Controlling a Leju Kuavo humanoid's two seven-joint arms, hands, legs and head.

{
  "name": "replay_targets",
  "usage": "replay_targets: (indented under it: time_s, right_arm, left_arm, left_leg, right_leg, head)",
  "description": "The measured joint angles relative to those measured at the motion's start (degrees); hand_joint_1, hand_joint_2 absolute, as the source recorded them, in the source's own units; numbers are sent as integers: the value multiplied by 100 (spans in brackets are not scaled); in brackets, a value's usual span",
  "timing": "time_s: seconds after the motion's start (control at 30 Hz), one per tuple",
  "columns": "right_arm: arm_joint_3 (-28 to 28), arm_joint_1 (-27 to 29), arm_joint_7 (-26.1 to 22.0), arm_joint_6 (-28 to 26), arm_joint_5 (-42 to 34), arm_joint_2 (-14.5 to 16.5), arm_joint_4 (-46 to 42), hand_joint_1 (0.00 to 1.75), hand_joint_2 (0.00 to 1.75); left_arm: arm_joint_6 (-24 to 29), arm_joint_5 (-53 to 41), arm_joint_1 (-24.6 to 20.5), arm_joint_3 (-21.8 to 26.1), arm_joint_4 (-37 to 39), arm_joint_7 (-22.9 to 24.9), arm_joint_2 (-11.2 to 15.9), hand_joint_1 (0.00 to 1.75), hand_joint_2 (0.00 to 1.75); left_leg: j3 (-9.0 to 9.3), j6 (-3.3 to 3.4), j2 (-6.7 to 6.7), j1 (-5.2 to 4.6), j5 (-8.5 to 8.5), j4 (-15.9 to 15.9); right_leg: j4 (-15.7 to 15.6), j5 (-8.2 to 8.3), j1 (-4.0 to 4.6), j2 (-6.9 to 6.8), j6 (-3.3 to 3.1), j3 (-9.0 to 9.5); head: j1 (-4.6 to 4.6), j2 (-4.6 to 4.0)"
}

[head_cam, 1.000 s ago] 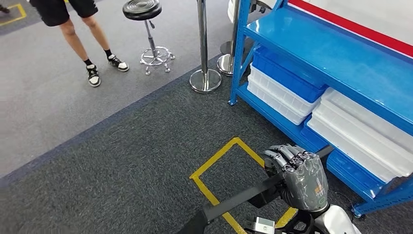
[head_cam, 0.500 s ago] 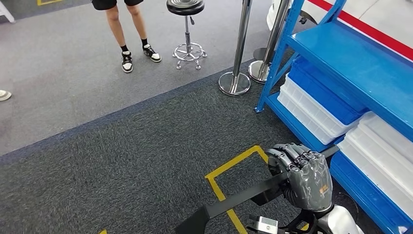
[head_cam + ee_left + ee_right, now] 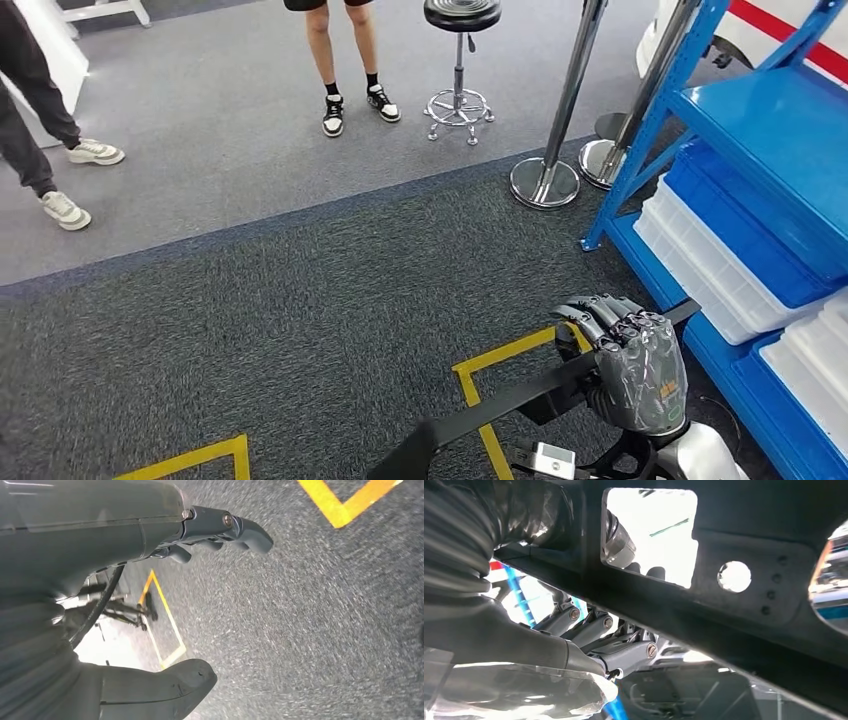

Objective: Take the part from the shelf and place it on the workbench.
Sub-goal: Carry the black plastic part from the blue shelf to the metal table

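At the far left of the head view a person in dark trousers (image 3: 22, 95) and pale shoes stands on the light grey floor (image 3: 220, 150), beside a white panel (image 3: 60, 50). Further right, a second person's bare legs (image 3: 345, 60) with black-and-white shoes stand next to a black round stool (image 3: 461, 15) on a chrome base. A darker carpet (image 3: 300, 320) covers the nearer ground, marked with yellow tape (image 3: 190, 458) at the lower left and another yellow tape corner (image 3: 490, 365) nearer the middle.

The left hand (image 3: 150, 605) hangs above this carpet in its wrist view; its fingers (image 3: 245, 530) are apart from the thumb, with nothing between them.

Two chrome posts (image 3: 560, 110) on round bases stand right of the stool, just beyond the far end of the blue shelf (image 3: 780, 130). On the shelf's lower level lie a blue bin (image 3: 740, 225) stacked on a white bin (image 3: 700, 270), with more white bins (image 3: 820, 365) at the right edge.

Low in the picture, right of the middle, the right hand (image 3: 625, 365) grips the part (image 3: 490, 415), a long flat black metal bar with a bracket, which slants down to the left over the carpet and the tape corner. The fingers (image 3: 610, 315) curl closed over the bar's upper edge. In the right wrist view the part (image 3: 724, 595) shows a rectangular cut-out and round holes, and the fingers (image 3: 624, 652) wrap around it.
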Motion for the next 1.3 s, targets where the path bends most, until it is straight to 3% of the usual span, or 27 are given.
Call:
replay_targets:
  time_s: [0.07, 0.1, 0.13, 0.2, 0.27, 0.33, 0.37, 0.43, 0.5, 0.53, 0.57, 0.6, 0.63, 0.7, 0.77, 0.8, 0.83, 0.87, 0.93, 1.0, 1.07, 1.1, 1.13, 1.2, 1.23, 1.3]
  right_arm:
    - [-10, 3, -1, -3, 1, 0, 0, 175, 175]
    - [-19, 3, -1, -6, 1, 0, 0, 175, 175]
    - [-31, 3, -1, -10, 1, 1, 0, 175, 175]
    - [-62, 1, -1, -21, 1, 2, -7, 175, 175]
    - [-85, 0, -1, -27, 0, 3, -16, 175, 175]
    - [-100, -2, -2, -28, -4, 4, -24, 175, 175]
    - [-114, -7, -3, -28, -8, 4, -29, 175, 175]
    - [-158, -9, -3, -41, -19, 4, -40, 175, 175]
    - [-200, 19, -4, -57, -39, 3, -43, 175, 175]
    - [-215, 42, -9, -60, -49, 2, -42, 175, 175]
    - [-222, 65, -15, -61, -57, 2, -42, 175, 175]
    - [-229, 81, -21, -63, -60, 3, -42, 175, 175]
    - [-235, 90, -27, -67, -61, 3, -42, 175, 175]
    - [-252, 105, -30, -78, -58, 5, -44, 175, 175]
    - [-292, 140, -27, -89, -54, 6, -59, 175, 175]
    - [-316, 159, -24, -92, -52, 7, -70, 175, 175]
    - [-343, 174, -22, -93, -55, 7, -82, 175, 175]
    - [-367, 178, -22, -93, -60, 7, -90, 175, 175]
    - [-413, 184, -30, -93, -85, 7, -104, 175, 175]
    - [-456, 194, -44, -92, -114, 7, -118, 175, 175]
    - [-478, 194, -62, -86, -146, 7, -122, 175, 175]
    - [-482, 193, -78, -81, -167, 7, -122, 175, 175]
    - [-489, 191, -92, -73, -190, 7, -122, 175, 175]
    - [-510, 183, -113, -50, -219, 7, -123, 175, 175]
    - [-523, 178, -116, -39, -226, 7, -124, 175, 175]
    - [-549, 166, -121, -24, -231, 7, -126, 175, 175]
  left_arm:
    - [0, 0, -11, 0, 0, -1, -1, 0, 175]
    - [0, 0, -8, 0, 0, -1, -2, 0, 175]
    - [1, 0, -3, 0, 0, -2, -2, 0, 175]
    - [3, 0, -2, 0, 0, -3, 1, 0, 175]
    - [5, 0, -15, 0, 0, -6, 4, 0, 175]
    - [5, 0, -11, 0, 0, -10, 5, 0, 175]
    - [6, 0, 1, 0, 0, -11, 4, 0, 175]
    - [8, 0, 13, 1, 0, -11, -1, 0, 175]
    - [8, 0, -2, 2, 0, -11, -4, 0, 175]
    - [9, 0, -10, 2, 0, -11, -4, 0, 175]
    - [11, 0, -14, 2, 0, -11, -4, 0, 175]
    - [16, 1, -12, 2, 0, -11, -4, 0, 175]
    - [29, 5, -10, 3, 0, -11, -4, 0, 175]
    - [70, 17, -5, 8, 0, -8, -8, 0, 175]
    - [109, 29, -6, 18, 0, -3, -14, 0, 175]
    - [119, 33, -2, 23, 0, 0, -16, 0, 175]
    - [123, 33, 5, 27, 1, 2, -16, 0, 175]
    - [121, 25, 17, 30, 1, 4, -18, 0, 175]
    - [108, 2, 22, 31, 1, 4, -22, 0, 175]
    - [94, -15, 7, 31, 0, 4, -25, 0, 175]
    - [79, -21, 2, 31, 0, 0, -26, 0, 175]
    - [72, -22, 8, 31, 0, -4, -27, 0, 175]
    - [66, -24, 16, 31, 0, -9, -27, 0, 175]
    - [60, -27, 26, 31, 0, -17, -26, 0, 175]
    - [57, -28, 24, 31, 0, -22, -26, 0, 175]
    - [56, -28, 24, 31, 0, -37, -25, 0, 175]
  left_leg:
    - [-211, -2, 61, 11, -102, 421]
    - [-164, 12, 72, 13, -3, 332]
    - [-9, 38, 109, 9, 172, 42]
    - [391, 116, 369, -43, 449, -723]
    - [560, 186, 539, -109, 506, -1097]
    - [562, 234, 414, -129, 518, -1151]
    - [603, 259, 336, -118, 547, -1213]
    - [703, 327, 200, -85, 624, -1344]
    - [727, 371, 60, -73, 664, -1387]
    - [721, 379, -24, -75, 668, -1385]
    - [719, 379, -115, -78, 666, -1380]
    - [724, 376, -207, -79, 661, -1370]
    - [731, 368, -297, -78, 652, -1354]
    - [716, 328, -460, -80, 616, -1288]
    - [646, 265, -598, -75, 589, -1229]
    - [609, 227, -665, -68, 587, -1217]
    - [586, 191, -723, -54, 592, -1224]
    - [571, 162, -686, -44, 583, -1202]
    - [451, 112, -373, -42, 409, -920]
    - [113, 63, -35, -19, 48, -235]
    - [-195, 23, 45, 17, -157, 349]
    - [-208, 12, 59, 28, -107, 368]
    - [-91, 11, 89, 34, 41, 147]
    - [351, 42, 282, 18, 383, -649]
    - [536, 68, 379, 0, 485, -975]
    - [644, 123, 440, -45, 505, -1203]
  right_leg:
    - [2, -16, 26, -178, -14, 6]
    - [2, -25, 36, -261, -17, 14]
    - [1, -36, 44, -339, -14, 28]
    - [-3, -64, 64, -477, 13, 67]
    - [-22, -85, 76, -602, 67, 98]
    - [-70, -89, 79, -722, 132, 147]
    - [-73, -110, 72, -689, 165, 179]
    - [184, -296, 63, -370, 205, 97]
    - [874, -623, 56, -13, 209, -269]
    - [1213, -728, 57, 49, 213, -473]
    - [1410, -732, 54, 71, 218, -615]
    - [1388, -613, 47, 78, 222, -652]
    - [1151, -398, 38, 98, 223, -583]
    - [396, 37, 4, 337, 217, -300]
    - [-19, 178, -7, 542, 194, -156]
    - [-51, 158, 3, 547, 171, -153]
    - [-63, 166, 6, 466, 137, -146]
    - [-89, 175, 8, 391, 99, -124]
    - [-147, 184, 4, 226, 15, -64]
    - [-164, 165, 33, 52, -35, -27]
    - [-159, 141, 51, -120, -39, -15]
    - [-157, 129, 56, -203, -31, -6]
    - [-157, 114, 58, -285, -20, 10]
    - [-156, 79, 67, -434, 16, 61]
    - [-158, 57, 74, -494, 46, 87]
    - [-171, 24, 78, -601, 119, 136]
  head:
    - [0, 0]
    - [-1, 0]
    - [-1, 0]
    - [0, 0]
    - [1, 0]
    - [0, 0]
    - [2, 0]
    - [2, 1]
    - [2, 1]
    - [3, 1]
    - [3, 1]
    - [3, 0]
    - [3, -1]
    - [3, 0]
    - [2, 1]
    - [2, 0]
    - [2, 1]
    - [2, 1]
    - [1, 1]
    - [0, 0]
    - [1, 0]
    - [1, 0]
    - [1, -1]
    - [1, 0]
    - [1, 0]
    - [3, 1]
